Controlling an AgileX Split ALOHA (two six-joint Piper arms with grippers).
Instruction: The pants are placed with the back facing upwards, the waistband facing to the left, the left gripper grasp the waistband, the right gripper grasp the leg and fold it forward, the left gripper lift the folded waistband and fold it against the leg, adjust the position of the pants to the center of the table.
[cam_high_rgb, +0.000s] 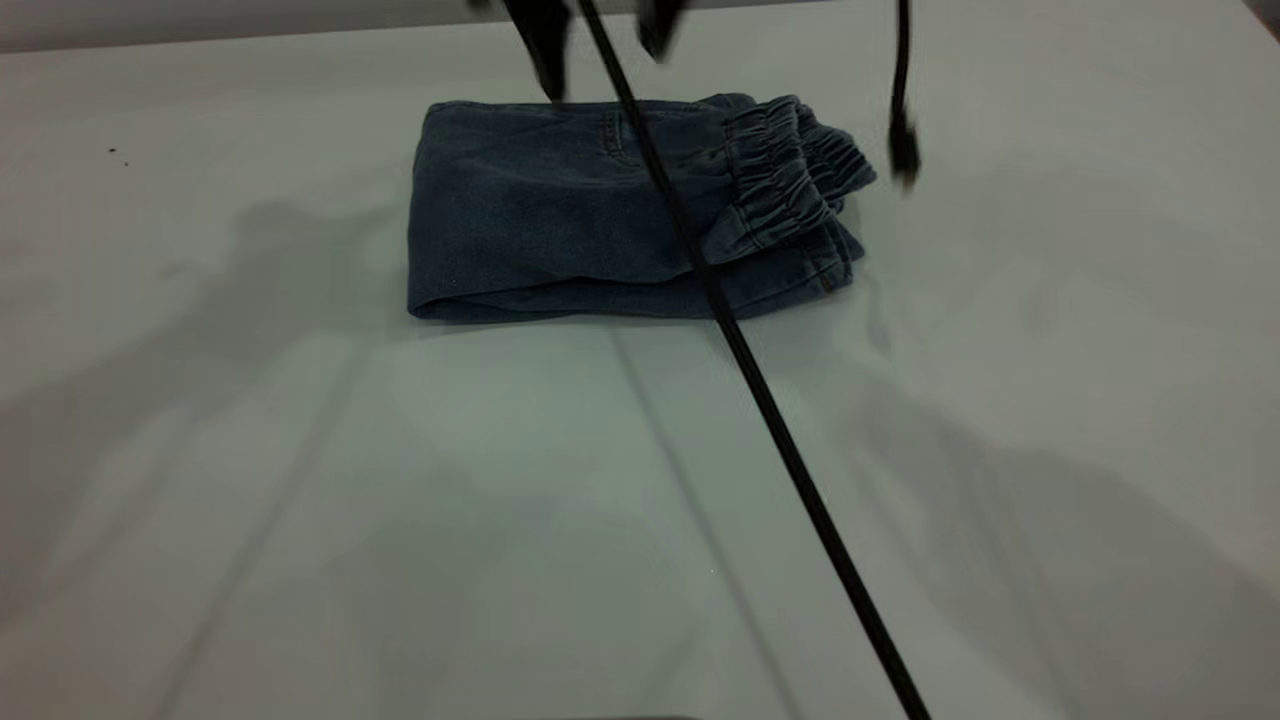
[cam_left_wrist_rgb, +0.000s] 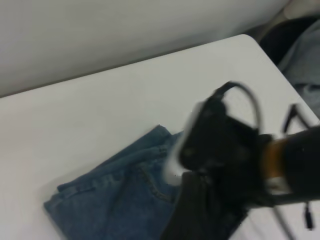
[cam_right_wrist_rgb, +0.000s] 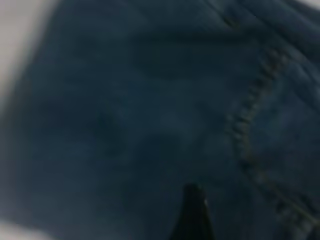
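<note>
Denim pants (cam_high_rgb: 560, 215), one folded bundle, are lying on one white table (cam_high_rgb: 300, 500); both grippers' openings are untellable.

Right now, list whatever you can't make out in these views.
Right hand: smeared by motion, left wrist view.
Left hand: in no view.
Pants: lower layers hidden by the fold, exterior view; blurred close-up in right wrist view.

A robot test bench in a lab-like room is showing here: a large bare white table (cam_high_rgb: 300, 500) is taking up nearly everything, a plain pale wall (cam_left_wrist_rgb: 100, 35) is running behind it at 12 o'clock, and a black cable (cam_high_rgb: 760, 400) is hanging across toward 5 o'clock.
</note>
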